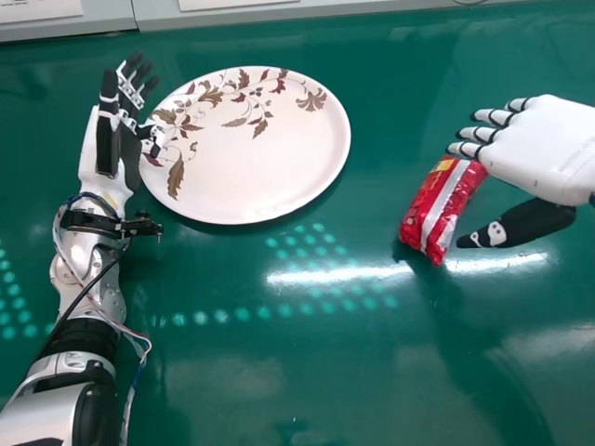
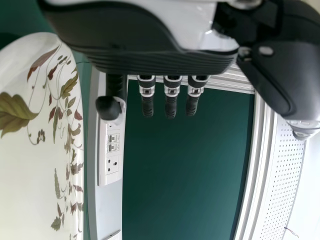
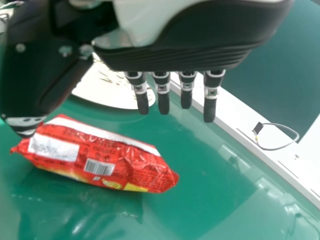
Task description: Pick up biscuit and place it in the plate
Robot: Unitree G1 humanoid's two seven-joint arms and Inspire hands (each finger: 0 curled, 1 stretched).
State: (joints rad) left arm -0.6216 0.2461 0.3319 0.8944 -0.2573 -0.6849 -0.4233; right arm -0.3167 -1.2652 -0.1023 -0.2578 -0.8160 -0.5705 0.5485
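In the head view a red biscuit packet (image 1: 441, 206) lies on the green table, right of the white oval plate (image 1: 260, 167) with leaf patterns. My right hand (image 1: 548, 149) is just beyond the packet on its right side, fingers straight and thumb apart, holding nothing. The right wrist view has the right hand (image 3: 175, 92) open near the packet (image 3: 100, 157). My left hand (image 1: 116, 139) is open at the plate's left edge, fingers extended. In the left wrist view the left hand (image 2: 170, 95) is beside the plate (image 2: 35, 165).
The green table (image 1: 307, 372) reaches to a pale ledge (image 1: 223, 14) at the far side. A small cable (image 3: 275, 136) lies on the white ledge in the right wrist view. A white socket panel (image 2: 112, 155) stands past the left hand.
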